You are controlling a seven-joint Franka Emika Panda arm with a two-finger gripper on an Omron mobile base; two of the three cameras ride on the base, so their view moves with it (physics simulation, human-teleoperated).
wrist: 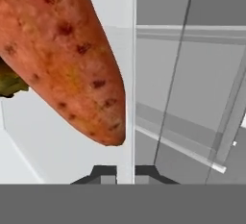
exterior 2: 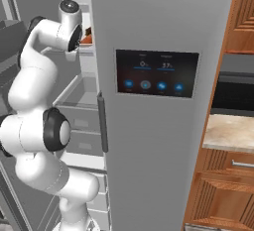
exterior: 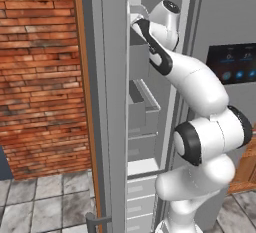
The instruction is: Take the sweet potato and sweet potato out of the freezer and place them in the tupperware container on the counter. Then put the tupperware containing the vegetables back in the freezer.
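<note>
Up close in the hand view, an orange sweet potato (wrist: 67,55) looms just above the gripper (wrist: 125,172), whose jaws are slightly apart. From the base views, the arm reaches into the freezer (exterior: 145,107); lifting now would leave the sweet potato behind, or nudge it off the shelf

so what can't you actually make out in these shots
- Orange-red speckled sweet potato: its upper end is cut off by the hand view's top edge; whether the partly open gripper touches it isn't clear.
- Dark greenish lump: cut off by the left edge, behind the potato.
- Grey steel freezer: its top shelf is hidden by the white arm in the left base view.
</note>
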